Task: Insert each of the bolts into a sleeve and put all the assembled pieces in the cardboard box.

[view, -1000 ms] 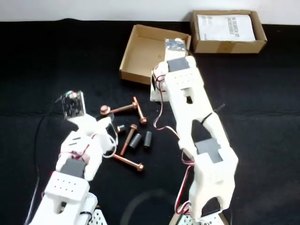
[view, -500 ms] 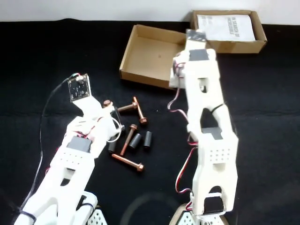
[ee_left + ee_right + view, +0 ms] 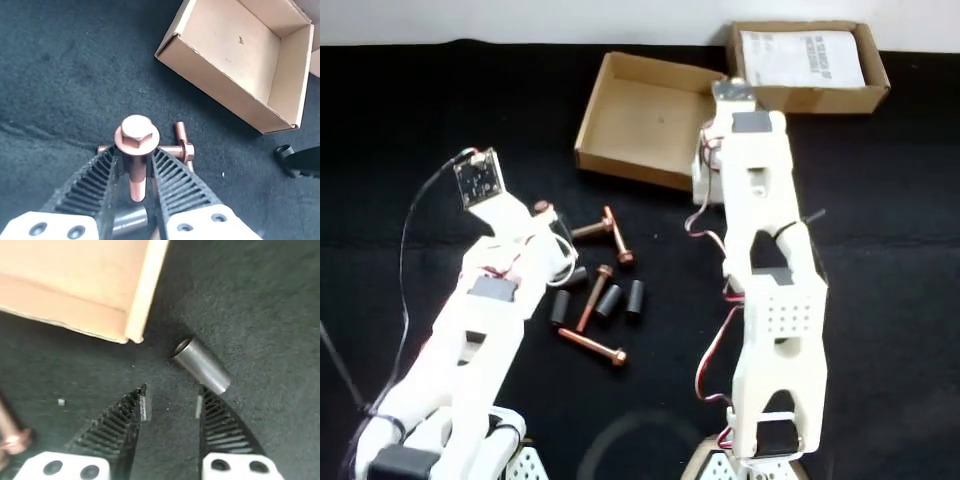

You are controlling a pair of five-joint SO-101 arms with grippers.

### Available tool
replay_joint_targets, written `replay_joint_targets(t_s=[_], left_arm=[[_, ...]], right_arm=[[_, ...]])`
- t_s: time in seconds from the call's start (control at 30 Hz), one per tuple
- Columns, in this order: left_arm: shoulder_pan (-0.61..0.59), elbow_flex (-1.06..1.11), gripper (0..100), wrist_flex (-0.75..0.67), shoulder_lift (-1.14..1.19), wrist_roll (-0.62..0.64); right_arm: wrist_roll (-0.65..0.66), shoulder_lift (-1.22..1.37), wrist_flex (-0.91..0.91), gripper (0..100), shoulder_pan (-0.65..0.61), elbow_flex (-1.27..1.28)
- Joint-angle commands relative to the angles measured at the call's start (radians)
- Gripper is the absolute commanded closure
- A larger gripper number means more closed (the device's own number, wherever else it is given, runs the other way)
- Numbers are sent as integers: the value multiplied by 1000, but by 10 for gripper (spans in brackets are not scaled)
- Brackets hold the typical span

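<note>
One stiff, likely slick copper bolt (image 3: 136, 134) sits clamped under its head in the left hand (image 3: 135, 156); right hand (image 3: 170, 404) gapes empty by a sleeve (image 3: 202, 365).

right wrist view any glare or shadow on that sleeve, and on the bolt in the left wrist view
Right wrist view: the sleeve has a soft sheen along its side, no hard glare, with shadow by the cardboard box corner. Left wrist view: the bolt head in the left gripper shows a pale highlight.
</note>
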Motion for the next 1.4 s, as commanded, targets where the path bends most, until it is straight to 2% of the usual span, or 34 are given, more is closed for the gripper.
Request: replay_joint_targets(t_s=[0.0, 0.07, 0.27, 0.6, 1.07, 1.37], left_arm=[[-8, -76, 991, -29, 51, 8], [-8, -99, 991, -29, 85, 8], [-21, -159, 991, -29, 150, 21], [-47, -219, 991, -29, 246, 57], [-79, -219, 991, -29, 254, 57], [-81, -220, 991, -29, 257, 57]], right_arm=[[98, 27, 5, 769, 12, -51], [175, 41, 2, 741, 8, -51], [351, 48, 7, 739, 7, -137], [477, 54, 59, 739, -7, -300], [483, 223, -216, 739, 18, -308], [479, 234, -205, 764, 35, -308]])
